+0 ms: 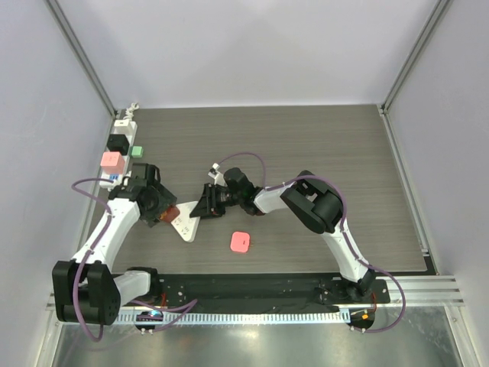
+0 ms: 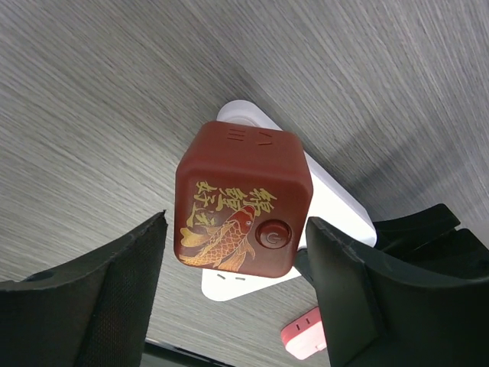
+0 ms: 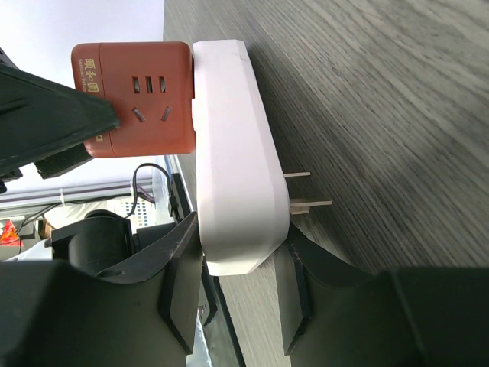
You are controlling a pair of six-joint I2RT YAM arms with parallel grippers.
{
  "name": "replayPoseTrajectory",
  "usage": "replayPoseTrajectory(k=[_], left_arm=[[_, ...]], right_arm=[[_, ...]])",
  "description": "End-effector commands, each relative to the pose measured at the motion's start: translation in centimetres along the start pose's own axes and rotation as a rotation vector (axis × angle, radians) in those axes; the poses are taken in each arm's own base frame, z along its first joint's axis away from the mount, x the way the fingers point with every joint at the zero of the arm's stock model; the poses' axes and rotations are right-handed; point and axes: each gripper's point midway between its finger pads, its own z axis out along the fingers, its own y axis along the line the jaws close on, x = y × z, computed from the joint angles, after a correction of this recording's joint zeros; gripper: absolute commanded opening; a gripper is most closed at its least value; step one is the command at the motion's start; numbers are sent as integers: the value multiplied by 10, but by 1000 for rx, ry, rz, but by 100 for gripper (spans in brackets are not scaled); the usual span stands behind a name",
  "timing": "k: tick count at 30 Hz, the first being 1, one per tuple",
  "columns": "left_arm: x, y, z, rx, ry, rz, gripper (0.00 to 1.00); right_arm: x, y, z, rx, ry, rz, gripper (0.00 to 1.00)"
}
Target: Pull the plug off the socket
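A dark red cube plug (image 2: pixel 241 199) with a gold fish design sits plugged into a white adapter block (image 2: pixel 340 210) with bare metal prongs (image 3: pixel 306 191). My left gripper (image 2: pixel 235 229) is open, its fingers on either side of the cube with small gaps. My right gripper (image 3: pixel 241 256) is shut on the near end of the white block (image 3: pixel 233 153), with the cube (image 3: pixel 137 99) at its far end. In the top view both grippers (image 1: pixel 164 212) (image 1: pixel 202 208) meet at the block (image 1: pixel 186 227) left of centre. The long white socket strip (image 1: pixel 124 131) lies at the far left edge, apart from both grippers.
The strip carries a black plug (image 1: pixel 118 142), a pink one (image 1: pixel 112 161) and a blue one (image 1: pixel 113 178); a green one lies beside it on the table. A loose pink adapter (image 1: pixel 240 242) lies on the dark wood-grain table (image 1: pixel 321 145) near the front. White walls enclose the table.
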Motion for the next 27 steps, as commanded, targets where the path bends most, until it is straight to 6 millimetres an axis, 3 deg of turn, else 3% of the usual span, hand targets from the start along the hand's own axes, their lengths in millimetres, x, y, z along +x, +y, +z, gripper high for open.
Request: replayPoseTrajectory(k=[1, 8, 15, 17, 20, 27], left_arm=[[-6, -7, 3, 32, -25, -19, 71], [-1, -6, 6, 46, -17, -22, 56], [4, -15, 5, 110, 18, 25, 19], [4, -18, 2, 125, 22, 32, 2], [3, -21, -1, 144, 24, 25, 0], [16, -50, -18, 327, 119, 4, 0]], right_arm=[[17, -43, 1, 104, 40, 26, 1], [16, -44, 1, 109, 37, 25, 1], [15, -50, 1, 138, 33, 28, 1], [14, -53, 1, 155, 29, 29, 1], [12, -57, 0, 186, 18, 26, 1], [9, -79, -8, 323, -22, 47, 1]])
